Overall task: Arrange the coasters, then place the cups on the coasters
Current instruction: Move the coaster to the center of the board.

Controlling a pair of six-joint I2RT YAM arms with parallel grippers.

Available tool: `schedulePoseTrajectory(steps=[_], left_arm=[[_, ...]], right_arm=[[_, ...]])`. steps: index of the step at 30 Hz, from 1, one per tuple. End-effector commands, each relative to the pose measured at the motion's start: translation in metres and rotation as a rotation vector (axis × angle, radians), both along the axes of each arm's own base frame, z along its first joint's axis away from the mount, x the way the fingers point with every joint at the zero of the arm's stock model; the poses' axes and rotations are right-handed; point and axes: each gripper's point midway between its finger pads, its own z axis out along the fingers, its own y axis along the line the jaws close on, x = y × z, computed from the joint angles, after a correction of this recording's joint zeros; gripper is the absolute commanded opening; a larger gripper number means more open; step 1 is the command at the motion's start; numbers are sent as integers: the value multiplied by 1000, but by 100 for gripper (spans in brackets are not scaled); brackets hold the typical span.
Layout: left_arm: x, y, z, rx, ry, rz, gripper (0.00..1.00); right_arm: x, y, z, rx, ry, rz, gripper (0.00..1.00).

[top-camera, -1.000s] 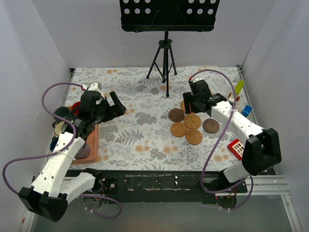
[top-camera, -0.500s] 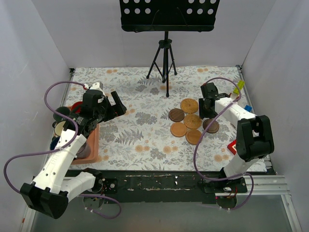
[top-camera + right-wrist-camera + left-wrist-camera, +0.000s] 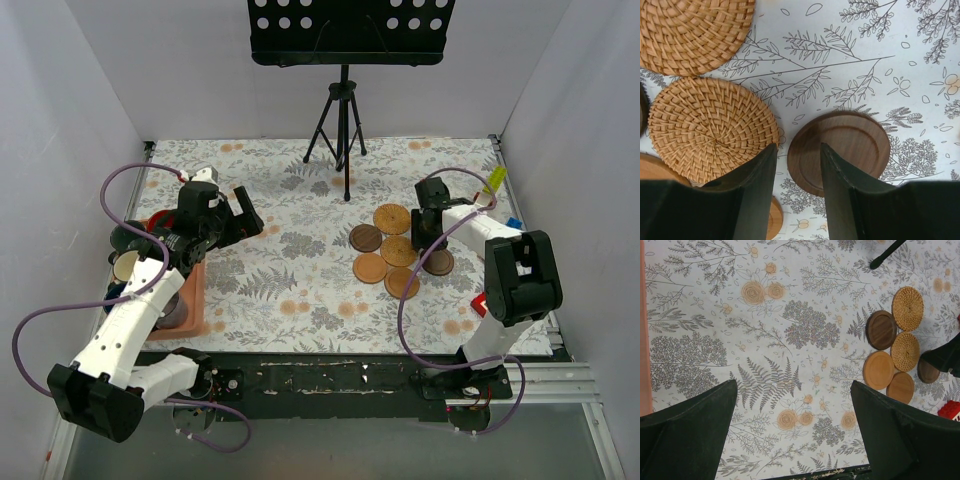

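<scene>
Six coasters lie clustered right of centre: two rattan [image 3: 392, 218] [image 3: 399, 250], two orange-brown wood [image 3: 371, 267] [image 3: 402, 282], two dark brown [image 3: 366, 238] [image 3: 437, 262]. My right gripper [image 3: 430, 228] is down at the right-hand dark brown coaster [image 3: 845, 150]. Its jaws [image 3: 797, 147] are part-way open and straddle that coaster's left rim, one finger over the disc, the other just outside it. The cups [image 3: 125, 266] crowd the left edge, mostly hidden by my left arm. My left gripper [image 3: 245, 215] hangs wide open and empty [image 3: 790, 390] above the cloth.
A salmon-pink tray [image 3: 197, 290] lies at the near left. A music stand's tripod [image 3: 342, 130] stands at the back centre. Toy blocks sit along the right edge: yellow-green [image 3: 496, 180], blue [image 3: 512, 228], red [image 3: 487, 305].
My right gripper has swung right and down from the back of the cluster to the right-hand dark brown coaster, and its jaws have narrowed. The left arm has barely shifted.
</scene>
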Motion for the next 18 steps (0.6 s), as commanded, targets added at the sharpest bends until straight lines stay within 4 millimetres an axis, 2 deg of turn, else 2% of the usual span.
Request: schedulePoseTrajectory(steps=[1,9,18], left_arm=[[6,0,20,-3,-60,2,98],[6,-1,17,-1,-50,1,98],[5,-3,18,-17,-51,-7,98]], right_arm=[[4,1,-9,11,-13,-35,47],[-8,-10,-21,-25,0,-87,45],[-32,-22,-20,-49,-19,-137,45]])
